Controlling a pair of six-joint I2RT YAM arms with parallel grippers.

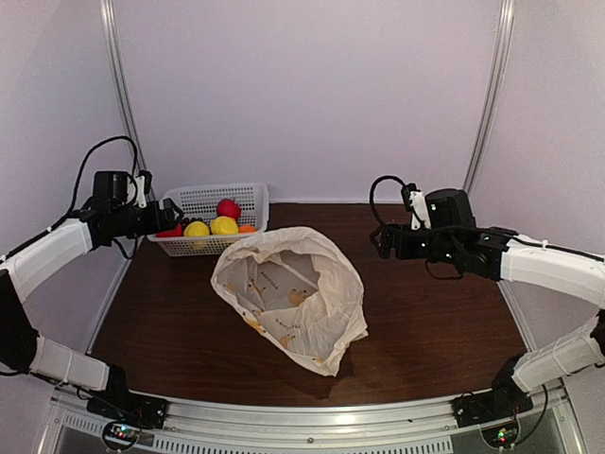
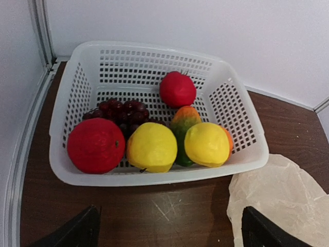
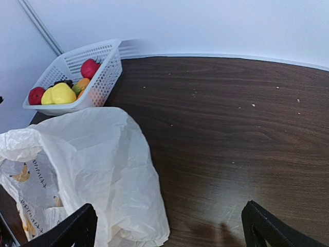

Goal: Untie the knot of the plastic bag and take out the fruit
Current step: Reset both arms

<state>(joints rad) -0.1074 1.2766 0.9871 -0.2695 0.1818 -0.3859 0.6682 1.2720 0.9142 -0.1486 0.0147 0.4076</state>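
The plastic bag lies crumpled in the middle of the table, its mouth gaping open toward the camera, with banana prints showing inside. No knot is in view. The fruit, red, yellow and green-orange pieces plus dark grapes, sits in the white basket. My left gripper hovers open just in front of the basket, holding nothing. My right gripper hangs open above the table to the right of the bag, also holding nothing.
The white perforated basket stands at the back left against the wall. Metal frame posts rise at both back corners. Bare dark wood stretches to the right of the bag.
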